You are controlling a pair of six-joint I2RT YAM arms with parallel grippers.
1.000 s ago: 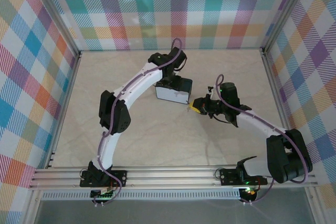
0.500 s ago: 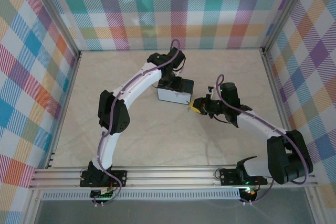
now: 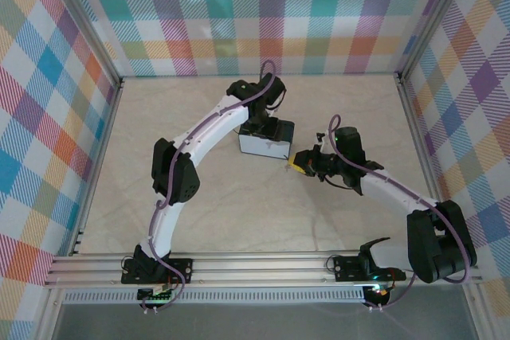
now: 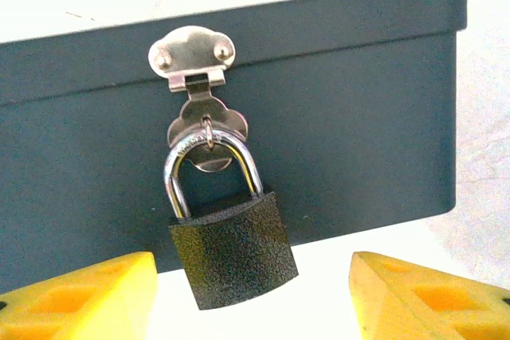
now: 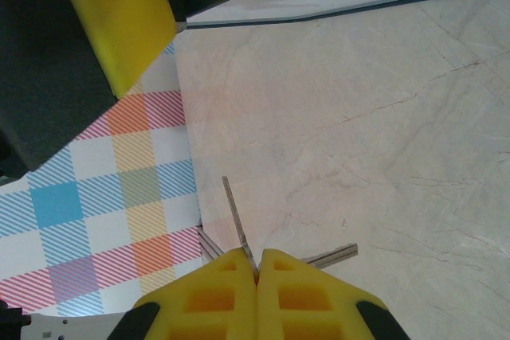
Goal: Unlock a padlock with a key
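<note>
So your left arm bows out from its base and folds down over the box (image 3: 265, 144) at the far middle of the worktop (image 3: 239, 212). The left gripper (image 4: 253, 276) is spread wide, a yellow finger either side of the padlock (image 4: 233, 248), which hangs by its silver shackle from the hasp (image 4: 194, 57) on the box's dark-blue wall. Your right arm stretches in low from the near right corner, right gripper (image 5: 257, 264) pressed together, pinching the key (image 5: 239, 224).

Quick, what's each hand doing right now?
Left hand: open, holding nothing, padlock in front of it.
Right hand: closed on the key.
</note>
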